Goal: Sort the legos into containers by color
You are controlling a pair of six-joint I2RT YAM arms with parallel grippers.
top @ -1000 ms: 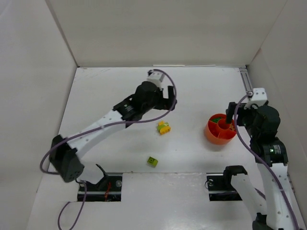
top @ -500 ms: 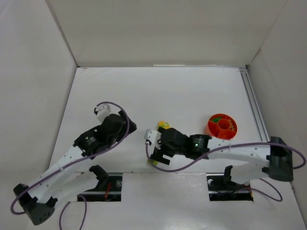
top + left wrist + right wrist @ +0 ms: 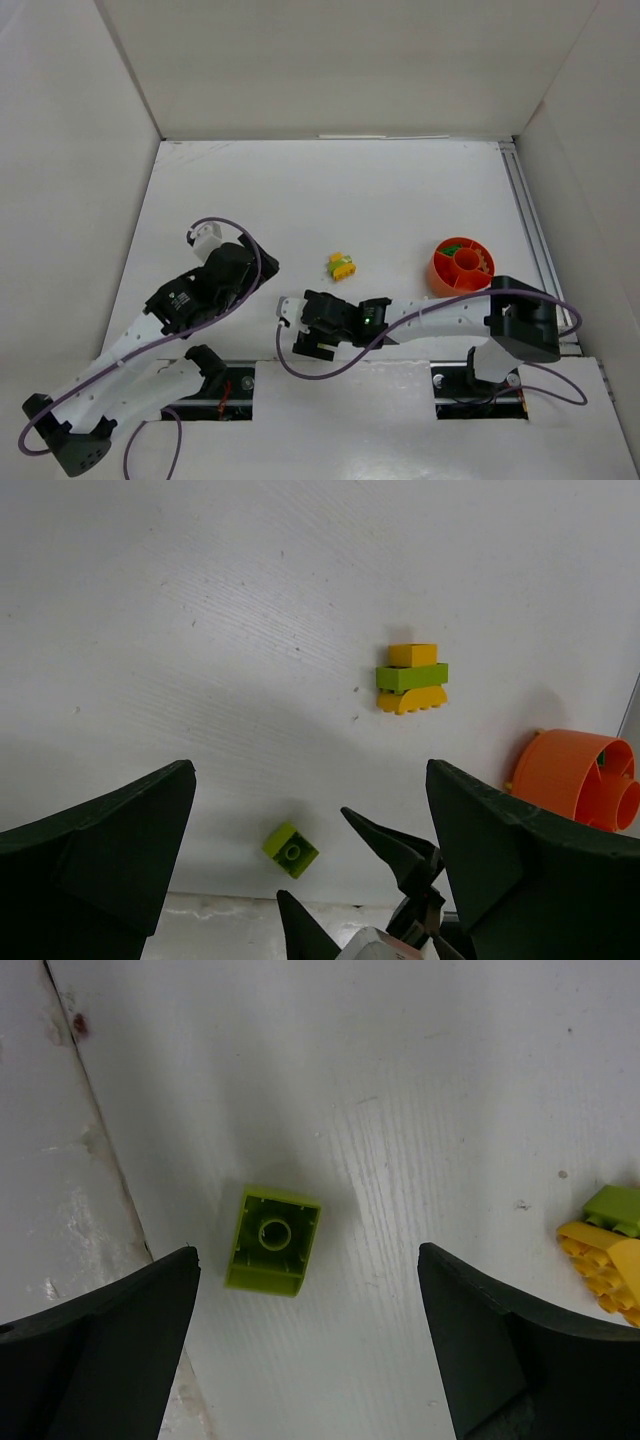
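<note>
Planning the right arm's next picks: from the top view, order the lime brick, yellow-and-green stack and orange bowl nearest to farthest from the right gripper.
1. Lime brick: between the right gripper's open fingers, hidden beneath it from above.
2. Yellow-and-green stack: farther back, mid-table.
3. Orange bowl: farthest, off to the right.

A lime green lego brick (image 3: 273,1239) lies hollow side up on the white desk (image 3: 400,1080), just toward 7 o'clock from centre. The dark jaws fill the 7 and 5 o'clock corners, spread wide and touching nothing, with the brick nearer the 7 o'clock one. At the 3 o'clock edge, a yellow brick (image 3: 605,1265) carries a lime green piece (image 3: 616,1207), both cropped. A thin seam (image 3: 95,1130) runs down the desk at 9 o'clock.
</note>
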